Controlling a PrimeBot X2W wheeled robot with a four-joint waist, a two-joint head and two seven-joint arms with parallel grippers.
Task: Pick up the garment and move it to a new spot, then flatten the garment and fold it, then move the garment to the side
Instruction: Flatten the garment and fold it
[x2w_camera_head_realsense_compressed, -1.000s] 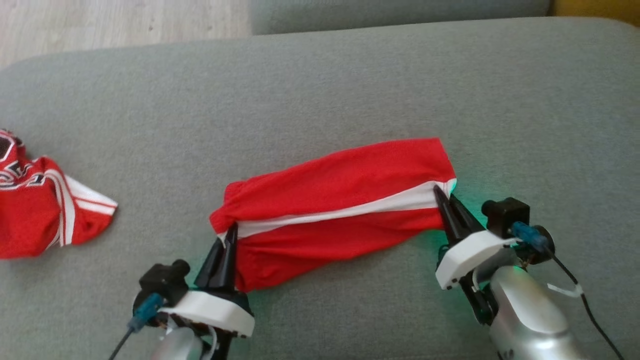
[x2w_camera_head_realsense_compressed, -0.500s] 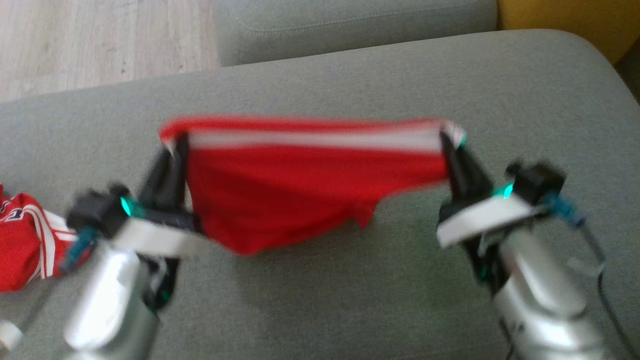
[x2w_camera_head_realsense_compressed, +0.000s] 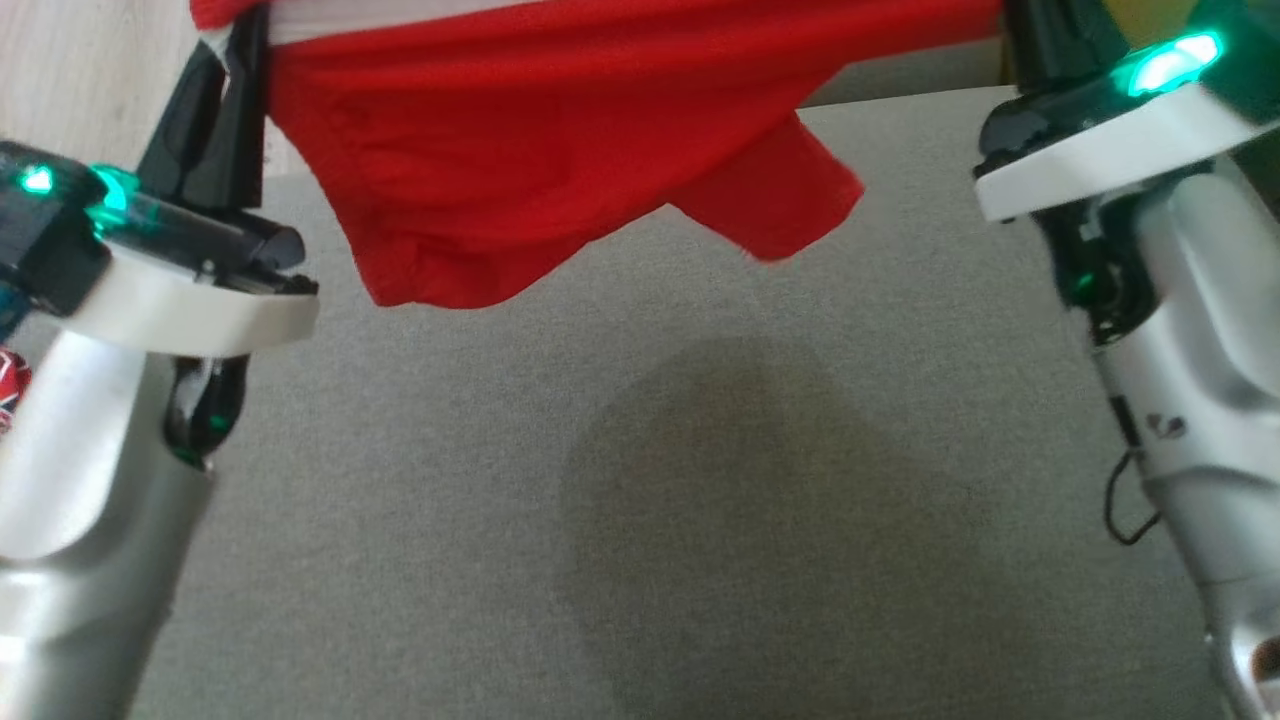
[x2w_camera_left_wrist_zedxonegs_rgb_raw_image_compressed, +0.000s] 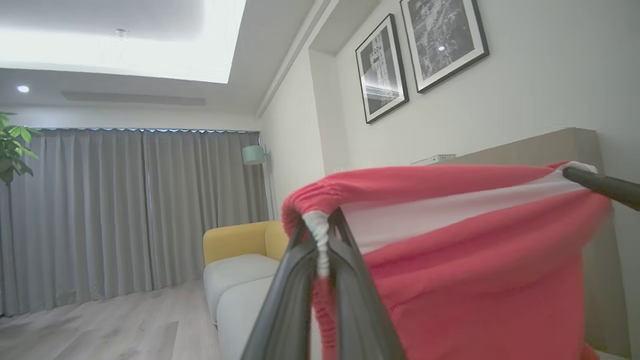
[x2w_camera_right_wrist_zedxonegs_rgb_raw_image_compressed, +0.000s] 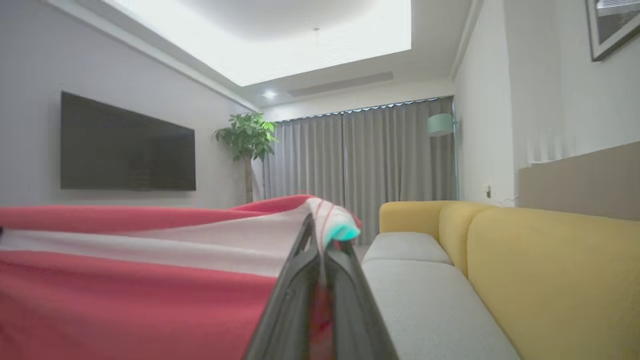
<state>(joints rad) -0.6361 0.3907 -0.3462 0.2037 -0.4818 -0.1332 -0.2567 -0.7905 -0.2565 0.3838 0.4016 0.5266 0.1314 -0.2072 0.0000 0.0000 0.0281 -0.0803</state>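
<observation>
One red garment (x2w_camera_head_realsense_compressed: 520, 150) hangs across the top of the frame, above one grey cushion (x2w_camera_head_realsense_compressed: 700, 560). Two grippers pinch its ends: left gripper (x2w_camera_head_realsense_compressed: 235, 70) upper left, right gripper (x2w_camera_head_realsense_compressed: 1050, 35) upper right.

This is a home living room. In the right wrist view a flat TV (x2w_camera_right_wrist_zedxonegs_rgb_raw_image_compressed: 127, 150) hangs at 9 o'clock, a plant (x2w_camera_right_wrist_zedxonegs_rgb_raw_image_compressed: 246, 137) and long grey curtains (x2w_camera_right_wrist_zedxonegs_rgb_raw_image_compressed: 360, 160) stand at 12 o'clock, and a yellow sofa (x2w_camera_right_wrist_zedxonegs_rgb_raw_image_compressed: 525, 270) is at 4 o'clock. The left wrist view shows framed pictures (x2w_camera_left_wrist_zedxonegs_rgb_raw_image_compressed: 382, 67) at 1 o'clock.
</observation>
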